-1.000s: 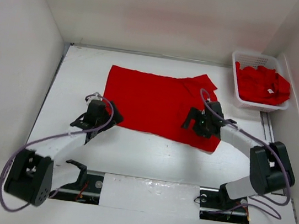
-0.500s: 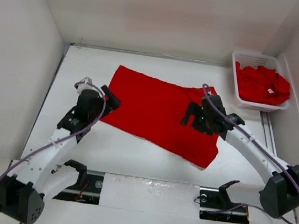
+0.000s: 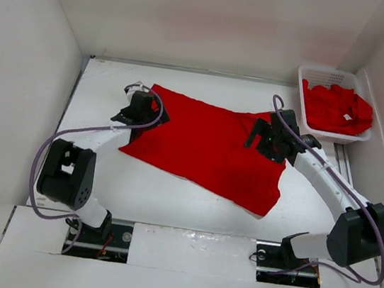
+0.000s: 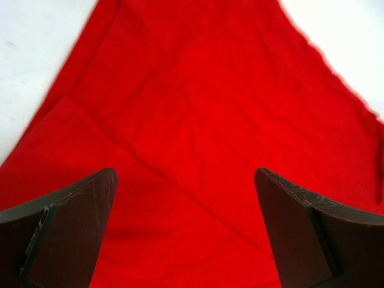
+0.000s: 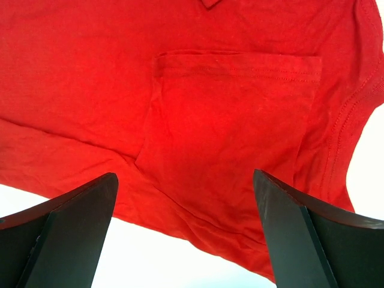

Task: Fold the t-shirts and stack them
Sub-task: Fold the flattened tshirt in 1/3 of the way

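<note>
Spread and empty, my left end effector (image 3: 145,112) and right end effector (image 3: 263,135) have swung toward twelve o'clock over the skewed bright red cloth t-shirt (image 3: 202,149), poised to fold.

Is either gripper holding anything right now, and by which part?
Nothing is held: left gripper and right gripper both hang open over the spread t-shirt.

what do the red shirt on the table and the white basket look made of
Flat red t-shirt: soft matte knit cloth, probably cotton; it creases and has stitched hems. White slotted basket: rigid, smooth moulded plastic, judging by its even slots and rim.
</note>
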`<state>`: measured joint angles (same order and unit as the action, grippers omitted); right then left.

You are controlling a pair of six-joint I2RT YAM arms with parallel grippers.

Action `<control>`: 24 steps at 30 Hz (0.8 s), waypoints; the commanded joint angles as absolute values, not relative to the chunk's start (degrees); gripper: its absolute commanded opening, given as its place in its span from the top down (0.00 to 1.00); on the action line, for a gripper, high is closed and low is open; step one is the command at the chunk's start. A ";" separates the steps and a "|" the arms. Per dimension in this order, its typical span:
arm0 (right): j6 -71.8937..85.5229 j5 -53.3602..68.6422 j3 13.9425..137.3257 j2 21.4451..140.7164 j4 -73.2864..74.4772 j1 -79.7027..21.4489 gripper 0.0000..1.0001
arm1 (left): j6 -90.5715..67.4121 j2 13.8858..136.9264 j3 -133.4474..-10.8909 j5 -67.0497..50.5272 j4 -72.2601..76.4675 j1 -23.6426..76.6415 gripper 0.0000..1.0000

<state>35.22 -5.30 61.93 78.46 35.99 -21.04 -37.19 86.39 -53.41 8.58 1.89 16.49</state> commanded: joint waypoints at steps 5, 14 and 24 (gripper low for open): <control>31.90 -0.45 63.90 77.61 34.37 -18.55 0.00 | -38.22 92.46 -49.76 8.53 6.42 15.29 0.00; 30.76 1.67 60.21 72.52 34.45 -16.27 0.00 | -47.18 85.17 -40.00 9.76 -1.38 15.38 0.00; 29.71 3.25 55.64 68.20 33.84 -14.41 0.00 | -59.76 65.00 -25.07 6.17 -15.37 17.05 0.00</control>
